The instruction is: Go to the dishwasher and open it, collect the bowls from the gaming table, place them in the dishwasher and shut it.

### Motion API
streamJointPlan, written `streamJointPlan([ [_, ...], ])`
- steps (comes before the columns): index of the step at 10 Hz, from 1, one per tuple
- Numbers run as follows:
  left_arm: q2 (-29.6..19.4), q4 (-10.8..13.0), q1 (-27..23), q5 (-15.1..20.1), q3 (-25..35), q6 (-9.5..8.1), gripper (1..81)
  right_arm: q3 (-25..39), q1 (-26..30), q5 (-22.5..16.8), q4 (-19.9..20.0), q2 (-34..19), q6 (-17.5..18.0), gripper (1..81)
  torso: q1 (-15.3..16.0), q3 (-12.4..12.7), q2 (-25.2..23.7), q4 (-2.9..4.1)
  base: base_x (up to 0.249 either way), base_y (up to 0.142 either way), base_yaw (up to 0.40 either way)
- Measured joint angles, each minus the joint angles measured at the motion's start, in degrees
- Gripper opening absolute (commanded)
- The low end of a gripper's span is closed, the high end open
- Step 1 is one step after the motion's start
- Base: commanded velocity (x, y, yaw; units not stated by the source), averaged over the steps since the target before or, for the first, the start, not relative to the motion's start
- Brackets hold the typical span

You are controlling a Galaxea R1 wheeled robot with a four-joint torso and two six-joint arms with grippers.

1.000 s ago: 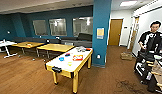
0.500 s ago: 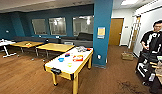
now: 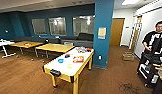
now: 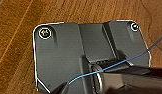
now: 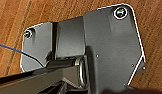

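White-topped gaming table (image 3: 62,68) with yellow sides stands at about eleven o'clock in the head view, on wood floor (image 3: 22,75). On it sit a blue bowl (image 3: 60,60), a darker bowl (image 3: 67,55) farther back, and a red game box (image 3: 78,59). A person (image 3: 154,47) stands at three o'clock. Whether either gripper's jaws are wide or narrow, I cannot tell. A good approach would likely square up alongside the table's long edge.

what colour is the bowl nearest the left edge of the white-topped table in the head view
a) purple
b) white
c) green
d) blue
d: a bright blue bowl sits on the white top of the gaming table, close to its left edge, with a darker bowl beyond it.
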Motion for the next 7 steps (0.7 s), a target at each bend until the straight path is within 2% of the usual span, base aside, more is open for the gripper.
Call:
streamJointPlan([
  [3,0.0,0.0,0.0,0.0,0.0,0.00,81.1,0.0,0.0,0.0,0.0,0.0,0.0,81.1,0.0,0.0,0.0,0.00,0.127,0.000,0.000],
  [7,0.0,0.0,0.0,0.0,0.0,0.00,81.1,0.0,0.0,0.0,0.0,0.0,0.0,81.1,0.0,0.0,0.0,0.00,0.133,0.066,0.000],
])
